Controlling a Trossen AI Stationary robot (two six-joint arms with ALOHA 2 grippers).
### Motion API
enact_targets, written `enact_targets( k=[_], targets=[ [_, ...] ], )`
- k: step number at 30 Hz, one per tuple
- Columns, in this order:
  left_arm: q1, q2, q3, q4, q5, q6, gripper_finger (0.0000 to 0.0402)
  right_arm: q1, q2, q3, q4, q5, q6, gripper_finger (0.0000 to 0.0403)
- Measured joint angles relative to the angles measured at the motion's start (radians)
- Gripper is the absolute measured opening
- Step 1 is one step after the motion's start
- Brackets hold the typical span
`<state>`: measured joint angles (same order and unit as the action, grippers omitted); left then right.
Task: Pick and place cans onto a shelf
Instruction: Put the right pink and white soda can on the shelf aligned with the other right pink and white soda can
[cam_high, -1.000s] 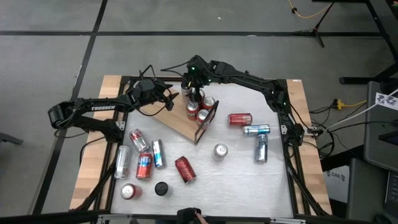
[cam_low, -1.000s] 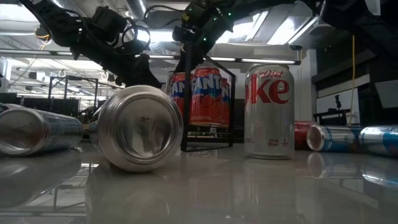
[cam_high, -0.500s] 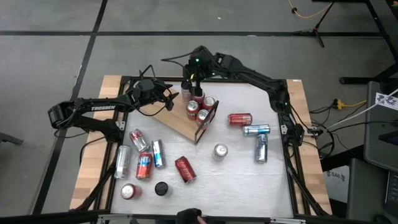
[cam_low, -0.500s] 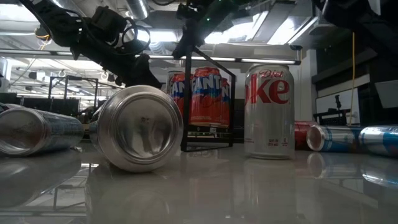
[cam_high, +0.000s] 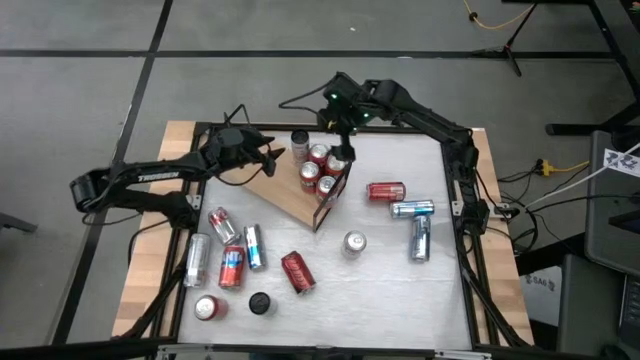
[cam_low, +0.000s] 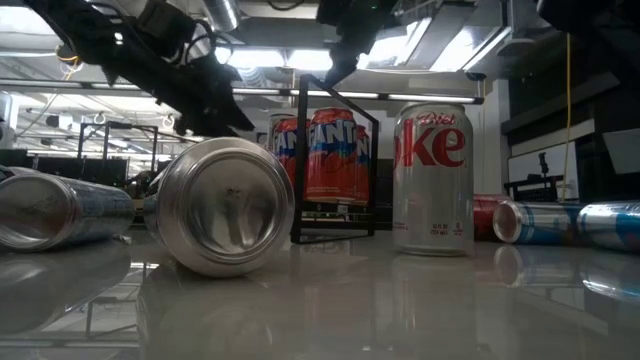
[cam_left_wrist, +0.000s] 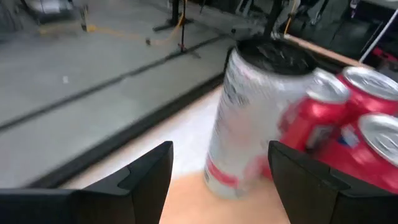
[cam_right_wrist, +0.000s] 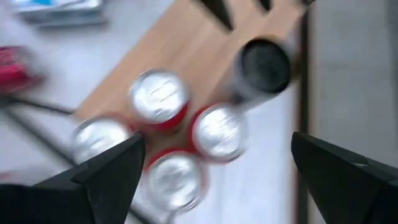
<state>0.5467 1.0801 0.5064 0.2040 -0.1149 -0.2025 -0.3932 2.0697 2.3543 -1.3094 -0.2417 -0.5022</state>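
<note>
From where I stood, the left gripper hung at the far left end of the shelf, fingers apart around nothing, facing the silver can that stood upright by the red cans. That can looked freshly set down, so the wise move, I judged, was to back straight out along the board without brushing it, since it stood touching the red ones beside it.

On the bare table to the left lay 7 loose cans, among them a silver one on its side and a red one upright near an upright black-topped one. Any of these seemed the left arm's easiest next pick.

The shelf sat at a slant mid-table, with 4 red cans clustered upright by its black frame. The right gripper hovered above that cluster, jaws wide and empty.

Further right, a red can and 2 blue-and-silver ones lay on their sides, and 1 silver can stood upright, all well clear of the shelf
</note>
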Motion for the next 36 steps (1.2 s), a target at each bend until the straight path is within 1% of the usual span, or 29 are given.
enact_targets(
  k=[2, 4, 9, 11, 16, 19, 23, 26, 29, 31, 36],
  targets=[
    [-0.013, -0.059, 0.0, -0.082, -0.011, -0.041, 0.0253, -0.002, 0.0, -0.001, -0.038, -0.049, 0.0, 0.039],
    [-0.031, -0.121, 0.0, -0.171, -0.026, -0.099, 0.0253, -0.008, 0.0, -0.001, -0.064, -0.066, -0.001, 0.039],
    [-0.075, -0.257, 0.0, -0.37, -0.033, -0.277, 0.0253, -0.014, -0.001, -0.001, -0.07, -0.058, -0.001, 0.039],
    [-0.091, -0.297, 0.0, -0.45, -0.038, -0.353, 0.0253, -0.021, -0.005, -0.001, -0.087, -0.039, 0.002, 0.039],
    [-0.134, -0.358, 0.0, -0.635, -0.044, -0.543, 0.0253, -0.045, -0.024, -0.001, -0.155, -0.015, 0.064, 0.039],
    [-0.161, -0.369, 0.0, -0.722, -0.042, -0.633, 0.0253, -0.064, -0.029, -0.001, -0.196, -0.013, 0.081, 0.039],
    [-0.187, -0.37, 0.0, -0.805, 0.008, -0.747, 0.0253, -0.069, -0.05, -0.03, -0.221, -0.008, 0.086, 0.039],
    [-0.2, -0.369, 0.0, -0.834, 0.055, -0.812, 0.0253, -0.071, -0.08, -0.094, -0.225, -0.005, 0.086, 0.039],
    [-0.203, -0.37, 0.0, -0.867, 0.112, -0.883, 0.0253, -0.073, -0.137, -0.2, -0.198, -0.003, 0.087, 0.039],
    [-0.203, -0.373, 0.0, -0.889, 0.154, -0.934, 0.0253, -0.074, -0.192, -0.298, -0.154, 0.005, 0.087, 0.039],
    [-0.203, -0.374, 0.0, -0.966, 0.273, -1.062, 0.0253, -0.074, -0.358, -0.598, 0.05, 0.007, 0.087, 0.039]
  ],
)
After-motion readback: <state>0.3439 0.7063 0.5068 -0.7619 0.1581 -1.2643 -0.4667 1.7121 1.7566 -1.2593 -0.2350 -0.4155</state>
